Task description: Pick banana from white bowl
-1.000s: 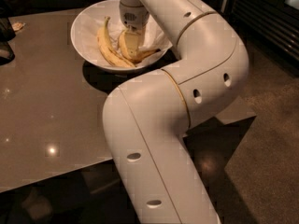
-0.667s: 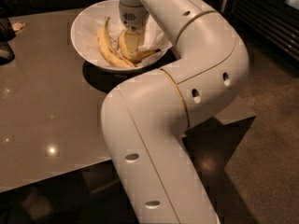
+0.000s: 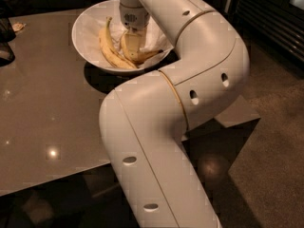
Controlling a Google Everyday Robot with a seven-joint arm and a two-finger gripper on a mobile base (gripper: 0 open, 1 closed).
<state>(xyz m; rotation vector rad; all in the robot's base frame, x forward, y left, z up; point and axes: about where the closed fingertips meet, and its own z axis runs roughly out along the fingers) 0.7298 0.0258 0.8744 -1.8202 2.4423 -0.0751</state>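
The white bowl (image 3: 81, 25) stands at the far side of the brown table (image 3: 47, 108), lined with white paper. Two yellow bananas lie in it. The longer, slimmer one (image 3: 110, 51) lies on the left. The banana (image 3: 146, 56), shorter and curved with a thin brownish tip pointing right, lies just right of it. My gripper (image 3: 133, 44) reaches straight down into the bowl and sits on top of this banana, hiding its left half. The banana lies on the bowl's bottom.
My thick white arm (image 3: 190, 80) bends over the table's right side and fills the foreground. A dark object (image 3: 5, 37) stands at the left edge, with a small pale scrap (image 3: 18, 26) near it. Carpeted floor (image 3: 270, 141) lies to the right.
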